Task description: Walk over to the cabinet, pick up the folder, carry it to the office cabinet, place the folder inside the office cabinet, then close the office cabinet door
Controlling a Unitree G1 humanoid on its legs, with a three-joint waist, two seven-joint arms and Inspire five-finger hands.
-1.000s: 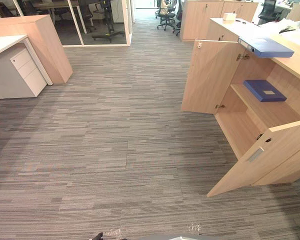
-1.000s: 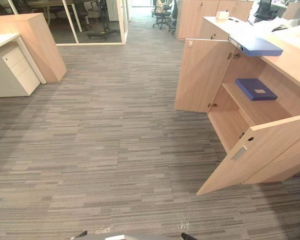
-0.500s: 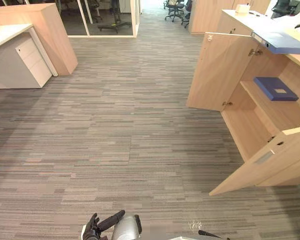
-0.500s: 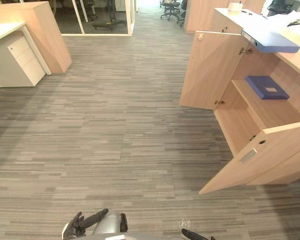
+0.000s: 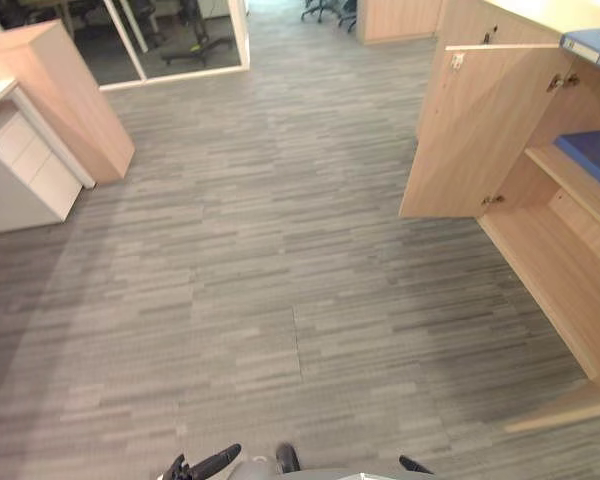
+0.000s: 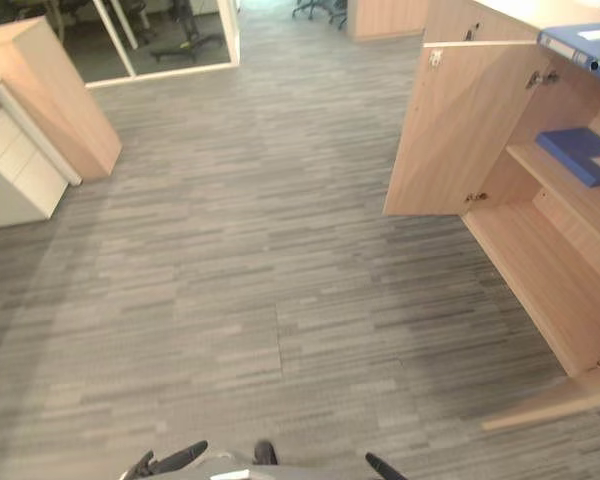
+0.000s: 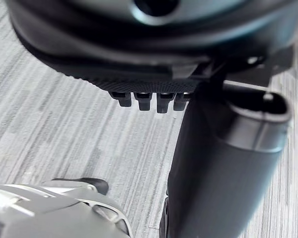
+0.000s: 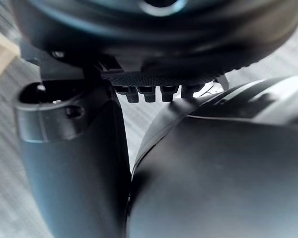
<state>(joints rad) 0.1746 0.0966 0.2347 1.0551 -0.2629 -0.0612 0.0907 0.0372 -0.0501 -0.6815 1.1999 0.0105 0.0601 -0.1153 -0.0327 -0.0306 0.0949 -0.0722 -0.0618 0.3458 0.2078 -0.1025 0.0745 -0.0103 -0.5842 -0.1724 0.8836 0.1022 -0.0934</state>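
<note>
Both hands hung low with nothing in them: left hand (image 5: 206, 465) and right hand (image 8: 159, 54) had fingers straight and loose, no pinch on anything. The blue folder (image 6: 580, 45) sat on top of the cabinet (image 6: 540, 290), poking out past the edge above the open door (image 6: 450, 130). A second folder (image 6: 586, 156) lay flat on the shelf inside.

My guess was a stiff, fairly light binder with slick covers, so I'd take the overhanging end, thumb on top and fingers underneath.

Versus half a second earlier, the whole view had swung. The cabinet slid toward the right edge and the near door mostly dropped out. That was the camera moving; the folders hadn't budged.
</note>
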